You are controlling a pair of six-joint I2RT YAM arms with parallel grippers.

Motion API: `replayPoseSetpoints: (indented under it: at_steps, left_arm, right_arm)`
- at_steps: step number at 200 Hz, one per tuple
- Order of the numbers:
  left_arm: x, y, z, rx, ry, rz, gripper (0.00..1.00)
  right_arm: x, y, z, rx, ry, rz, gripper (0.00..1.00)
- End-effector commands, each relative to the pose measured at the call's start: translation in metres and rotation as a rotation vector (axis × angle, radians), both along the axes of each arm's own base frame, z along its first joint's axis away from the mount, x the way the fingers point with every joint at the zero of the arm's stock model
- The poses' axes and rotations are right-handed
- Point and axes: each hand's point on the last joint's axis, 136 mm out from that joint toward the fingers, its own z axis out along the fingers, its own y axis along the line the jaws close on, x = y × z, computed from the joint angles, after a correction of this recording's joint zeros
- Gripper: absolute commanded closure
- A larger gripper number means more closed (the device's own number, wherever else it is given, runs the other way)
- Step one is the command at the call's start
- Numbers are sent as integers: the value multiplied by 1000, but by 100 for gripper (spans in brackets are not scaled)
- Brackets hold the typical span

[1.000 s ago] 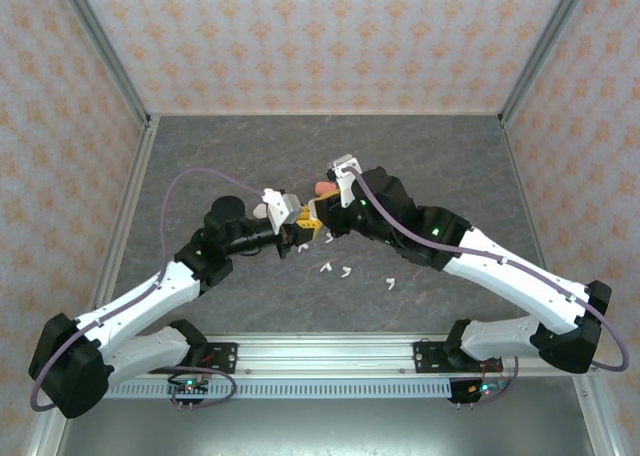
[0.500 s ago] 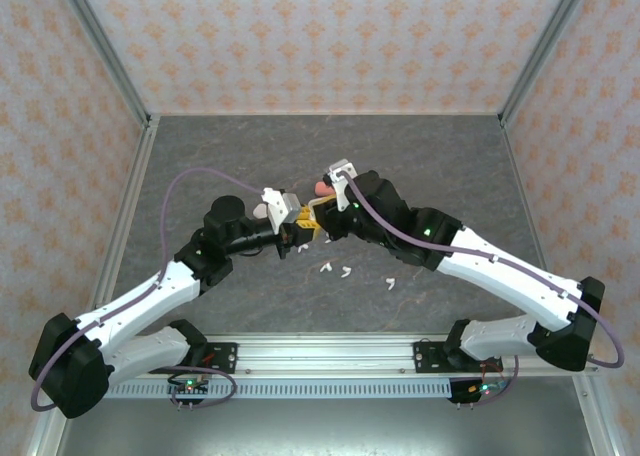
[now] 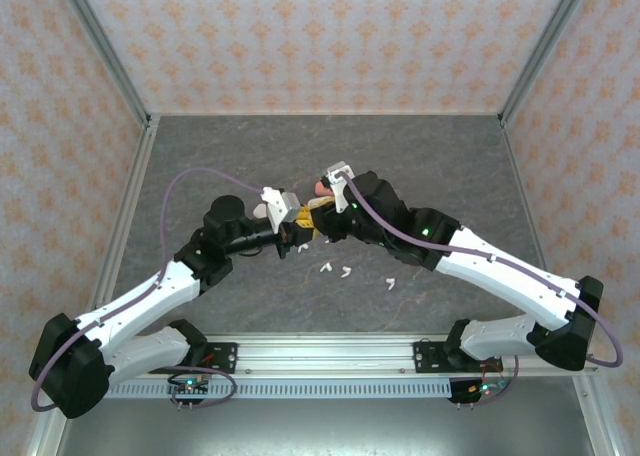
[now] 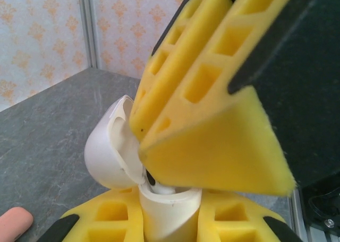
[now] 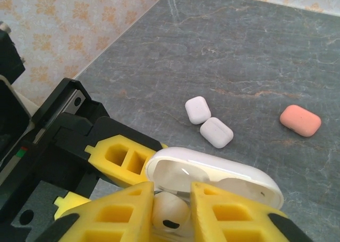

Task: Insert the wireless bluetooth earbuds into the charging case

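The grey, stone-patterned table (image 3: 450, 166) carries a few small white earbuds (image 3: 345, 272) lying loose toward its near side, two closed white cases (image 5: 198, 109) resting side by side and touching at one corner, and one closed pink case (image 5: 300, 120) near them, but apart.

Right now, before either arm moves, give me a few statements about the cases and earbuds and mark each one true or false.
1. The white case in the left jaws has its lid open. True.
2. A white earbud sits between the right jaws. True.
3. The pink case on the table lies open. False: it is closed.
4. The two other white cases are stacked. False: they lie side by side on the table.
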Motion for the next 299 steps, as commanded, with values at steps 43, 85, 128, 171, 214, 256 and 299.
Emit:
replayPoseSetpoints:
  at_steps: [43,85,128,171,214,256,299]
  left_arm:
    - [1,0,25,-38,-59,-7,100]
    - [-1,1,26,-26,-69,-9,100]
    - [-2,3,26,-12,-81,-6,100]
    - [-2,3,29,-14,-90,-6,100]
    - [-4,4,28,-1,-97,-8,100]
    - [-3,3,29,5,-102,-12,100]
    - [-5,4,28,6,-97,-18,100]
  right_arm:
    - [-1,-12,43,112,-31,-67,57]
    - [-1,-68,79,240,-101,-262,43]
    - [2,-144,32,181,15,-568,38]
    - [-9,-197,-53,93,206,-780,38]
    - [-26,-211,-155,-2,436,-883,42]
    - [-37,-198,-215,33,567,-860,44]
    - [-39,-186,-234,-14,629,-821,47]
